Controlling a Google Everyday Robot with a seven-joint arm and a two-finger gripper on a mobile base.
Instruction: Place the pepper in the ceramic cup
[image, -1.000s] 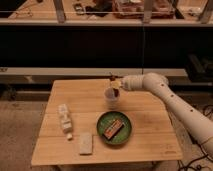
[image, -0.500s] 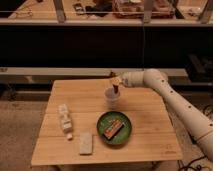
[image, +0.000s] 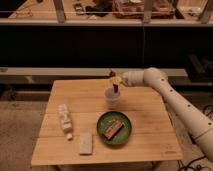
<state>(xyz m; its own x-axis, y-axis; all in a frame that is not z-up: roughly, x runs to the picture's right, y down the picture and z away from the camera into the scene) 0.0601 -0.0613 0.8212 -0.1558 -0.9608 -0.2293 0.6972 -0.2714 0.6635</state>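
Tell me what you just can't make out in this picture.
- Camera view: the gripper above the ceramic cup; whether it has released the pepper is too small to tell.
- Cup's inside: hidden by its wall.
- Bar on the green plate: blurred.
- Robot arm: cut off by the right edge.

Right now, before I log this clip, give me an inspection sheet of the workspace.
Surface: wooden table, upright and level.
Job's things: ceramic cup upright near the table's back middle; pepper end-down over the cup's mouth, lower tip at the rim.
Clutter: green plate carrying an orange-brown bar; white bottle lying on its side at left; pale sponge near the front edge.
Grippers: gripper above the cup, opening at the pepper's top.
Cables: some on the floor at lower right.
Surroundings: dark shelving behind the table.
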